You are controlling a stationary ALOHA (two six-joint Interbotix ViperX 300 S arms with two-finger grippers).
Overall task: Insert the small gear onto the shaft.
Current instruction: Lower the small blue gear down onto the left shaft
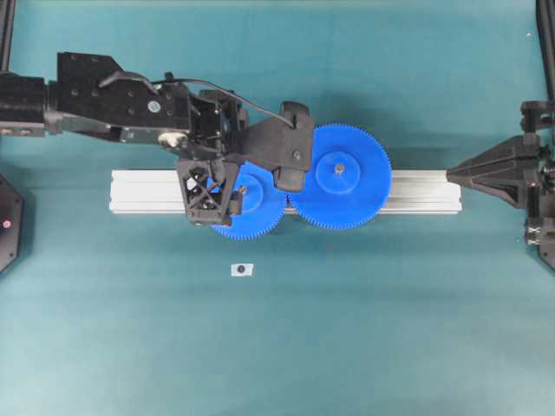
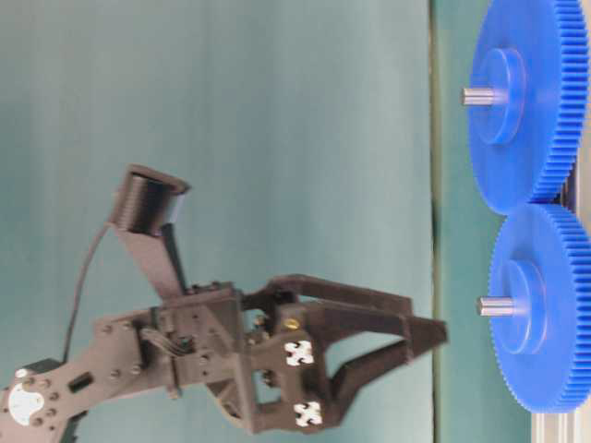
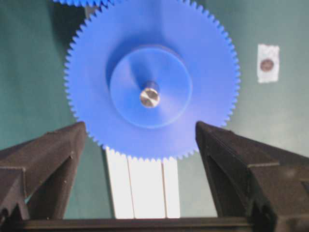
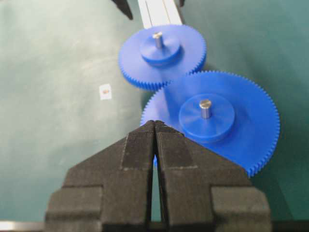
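Teal cloth covers the whole table [image 1: 104,347]. Across its middle lies a long silver grooved aluminium rail [image 1: 147,192]. Two blue plastic toothed gears sit flat on the rail with their teeth meshed. The small blue plastic gear [image 1: 256,218] is on the left in the overhead view, seated on a short silvery shaft [image 3: 149,97] whose tip pokes up through its raised hub. The wider blue gear [image 1: 340,176] sits to its right, with a grey pin tip at its own hub. The black left gripper [image 3: 140,133] hovers above the small gear, its fingers spread wide to either side and grasping nothing. The black right gripper [image 4: 154,126] rests at the rail's right end, fingers pressed together, empty. A small white tag [image 1: 242,269] lies alone on the cloth below the rail.
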